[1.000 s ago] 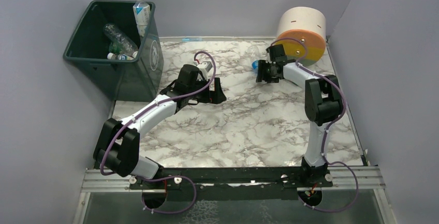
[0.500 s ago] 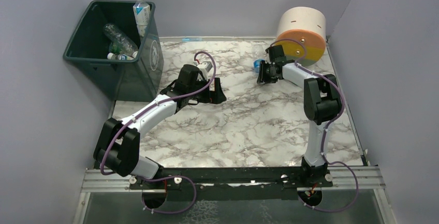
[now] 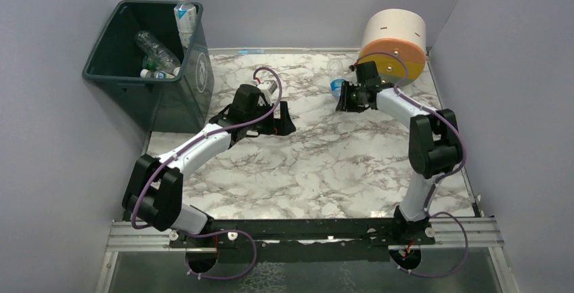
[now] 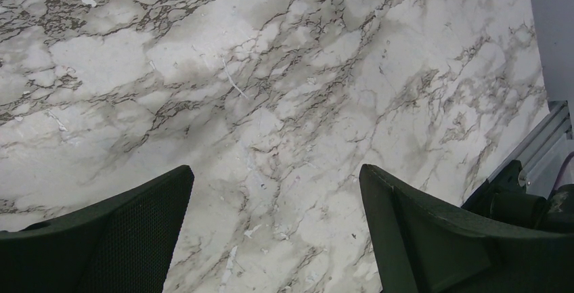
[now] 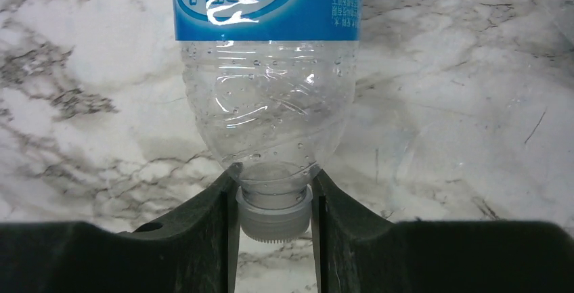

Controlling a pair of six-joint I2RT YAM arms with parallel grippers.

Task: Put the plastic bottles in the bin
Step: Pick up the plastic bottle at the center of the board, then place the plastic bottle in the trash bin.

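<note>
Nearest, my left jaws stand wide apart with nothing between them, hanging over the white-and-grey marbled surface [image 3: 325, 171], a little toward 11 o'clock of its middle.

Farther out, at about 1 o'clock, my right jaws are clamped on the white ribbed cap [image 5: 274, 217] of a clear plastic bottle with a blue label [image 5: 267, 90], one finger pressed to each side. The bottle appears to lie on its side on the surface, body pointing away from my wrist.

Just beyond, at 2 o'clock, sits the big cream, orange and yellow cylinder [image 3: 394, 39], which is none of my business.

Farthest, at 10 o'clock, the dark green rectangular plastic bin [image 3: 196, 80] holds several clear bottles [image 3: 157, 51], one propped upright at its far corner.

As I judge it, the step in hand is the grasp on the only bottle I can see outside the bin: closed, not yet lifted. Next I need a lift clear of the surface, then a long carry across toward 10 o'clock. The bin is well apart from my right arm, so a handover to the left jaws may be needed. Held only by the cap, the body may swing.
</note>
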